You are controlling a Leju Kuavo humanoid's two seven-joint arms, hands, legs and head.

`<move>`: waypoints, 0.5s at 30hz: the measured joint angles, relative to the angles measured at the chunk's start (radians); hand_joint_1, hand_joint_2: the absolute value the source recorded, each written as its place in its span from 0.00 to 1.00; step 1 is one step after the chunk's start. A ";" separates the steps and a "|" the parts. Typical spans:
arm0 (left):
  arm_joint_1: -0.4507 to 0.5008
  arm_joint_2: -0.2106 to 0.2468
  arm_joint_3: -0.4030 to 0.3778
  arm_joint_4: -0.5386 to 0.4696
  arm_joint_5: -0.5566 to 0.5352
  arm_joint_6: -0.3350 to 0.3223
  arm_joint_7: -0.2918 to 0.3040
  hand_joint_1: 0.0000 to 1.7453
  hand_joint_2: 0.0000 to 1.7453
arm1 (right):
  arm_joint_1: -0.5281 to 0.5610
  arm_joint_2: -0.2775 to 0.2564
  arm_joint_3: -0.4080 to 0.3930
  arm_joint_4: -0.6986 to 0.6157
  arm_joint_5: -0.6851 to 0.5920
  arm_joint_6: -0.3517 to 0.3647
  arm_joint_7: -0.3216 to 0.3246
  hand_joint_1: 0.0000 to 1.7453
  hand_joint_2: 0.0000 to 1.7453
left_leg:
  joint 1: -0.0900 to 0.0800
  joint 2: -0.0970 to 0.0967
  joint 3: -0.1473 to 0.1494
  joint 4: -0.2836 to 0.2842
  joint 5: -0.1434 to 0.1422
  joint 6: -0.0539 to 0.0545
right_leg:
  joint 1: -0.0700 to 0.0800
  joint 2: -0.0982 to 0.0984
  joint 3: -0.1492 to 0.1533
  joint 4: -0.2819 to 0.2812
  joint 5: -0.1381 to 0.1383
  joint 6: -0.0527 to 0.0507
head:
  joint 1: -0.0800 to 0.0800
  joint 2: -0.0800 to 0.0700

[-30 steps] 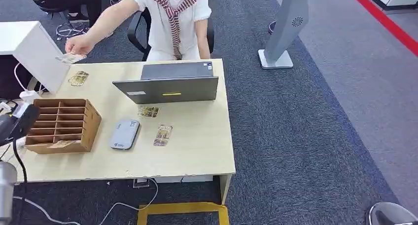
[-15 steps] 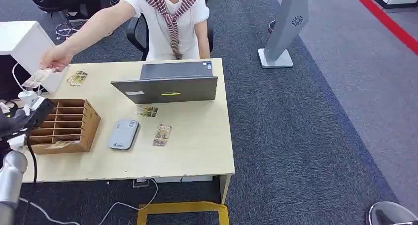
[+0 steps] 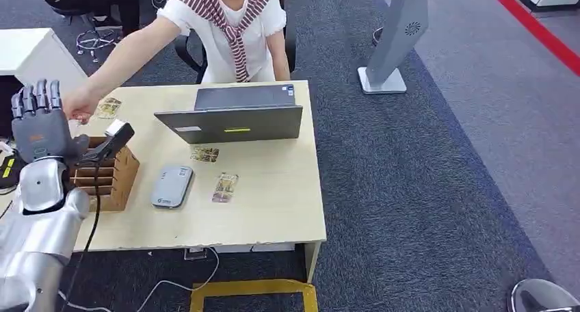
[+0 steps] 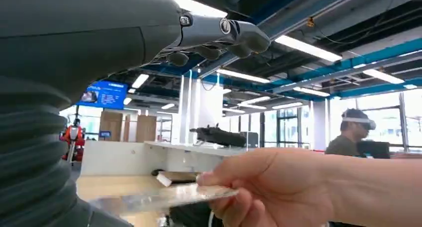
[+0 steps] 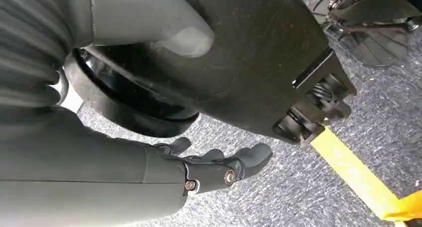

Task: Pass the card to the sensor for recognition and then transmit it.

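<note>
My left hand (image 3: 40, 124) is raised at the table's left end, in front of the wooden organizer, with its fingers (image 4: 219, 35) spread and nothing in it. A person's hand (image 3: 81, 107) reaches from across the table and holds a clear card (image 4: 161, 198) out flat between my thumb and fingers; I cannot see it touching them. The grey sensor pad (image 3: 172, 185) lies on the table to the right of the organizer. My right hand (image 5: 219, 170) hangs low over the carpet, fingers loosely stretched, holding nothing.
A wooden slotted organizer (image 3: 109, 175) stands at the table's left. A grey laptop (image 3: 232, 117) stands at the back, the person seated behind it. Loose cards (image 3: 226, 187) lie near the sensor, with others (image 3: 205, 154) in front of the laptop. A grey kiosk stand (image 3: 397, 38) is on the carpet to the right.
My left arm has risen from the lower left edge until the hand stands upright by the organizer. The person's hand has brought the card down and left, toward my hand.
</note>
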 joint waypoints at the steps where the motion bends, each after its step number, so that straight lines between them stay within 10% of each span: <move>1: -0.003 -0.011 -0.012 0.005 -0.001 -0.003 0.003 0.00 1.00 | 0.000 0.002 0.000 0.000 0.000 0.000 0.001 0.00 1.00 | 0.000 0.000 0.000 0.000 0.000 0.000 | 0.000 0.000 0.000 0.000 0.000 0.000 | 0.000 0.000; 15: 0.009 -0.097 -0.094 0.000 0.000 -0.079 0.033 0.00 1.00 | 0.004 0.008 0.000 0.000 -0.002 -0.008 0.011 0.00 1.00 | 0.001 0.000 -0.001 0.000 0.000 0.000 | 0.000 0.000 -0.001 0.000 0.000 0.000 | 0.000 0.000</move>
